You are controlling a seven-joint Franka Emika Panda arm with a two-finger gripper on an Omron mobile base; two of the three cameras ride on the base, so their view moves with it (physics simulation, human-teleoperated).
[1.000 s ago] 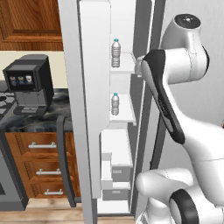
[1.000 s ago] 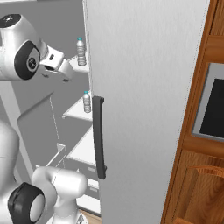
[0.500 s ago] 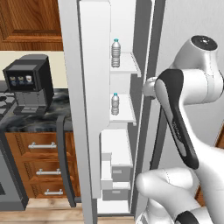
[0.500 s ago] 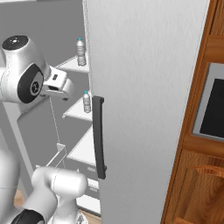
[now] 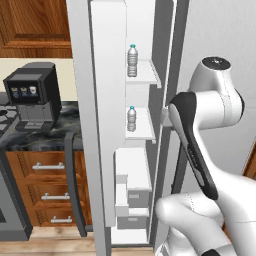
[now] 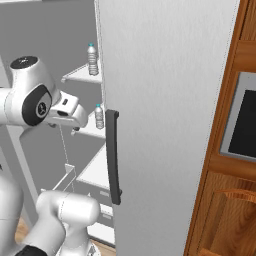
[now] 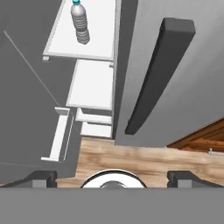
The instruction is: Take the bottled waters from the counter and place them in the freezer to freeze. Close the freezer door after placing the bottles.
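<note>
Bottled waters, clear ribbed plastic with teal caps, stand one (image 5: 132, 60) at twelve o'clock above the other (image 5: 131, 119) on white freezer (image 5: 105, 150) shelves; the claw (image 7: 112, 177) gapes empty beside the door's dark bar handle (image 6: 113, 156).

— How many bottled waters (image 5: 132, 60) inside the freezer (image 5: 107, 125)?
— Two, each on its own shelf, one above the other.
— Left of the freezer?
— One coffee machine (image 5: 33, 95) on the tabletop (image 5: 60, 132), three drawers (image 5: 47, 167) below.
— Door handles?
— Two bar handles (image 6: 112, 155).
</note>
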